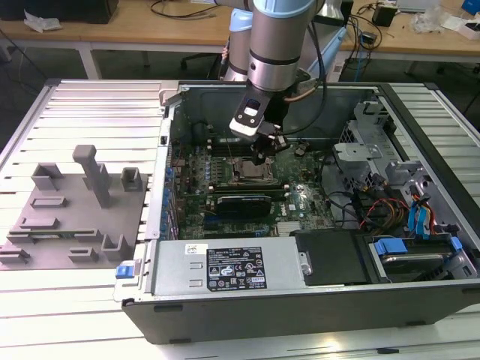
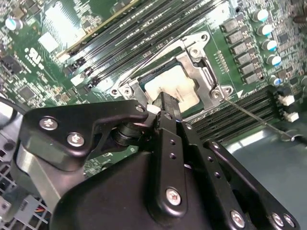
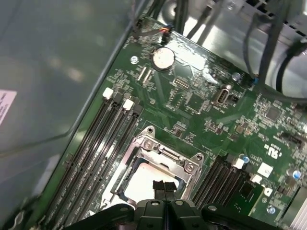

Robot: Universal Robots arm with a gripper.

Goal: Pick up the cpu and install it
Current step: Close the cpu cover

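cpu (image 2: 169, 82) lies flat inside the socket frame (image 2: 204, 72), which I judge is why the hand (image 2: 165, 100) stands directly over it, fingers pressed together with nothing clamped between them. In the exterior view the hand hangs at 12 o'clock of the socket, the grey fixture (image 1: 71, 217) well off at 9 o'clock. Fingertips (image 3: 159, 187) cover the cpu's near edge in both wrist views, so I cannot confirm contact or full seating.

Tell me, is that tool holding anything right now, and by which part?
Nothing, it seems: the tool is shut and empty, just over the cpu, which lies flat in its socket.
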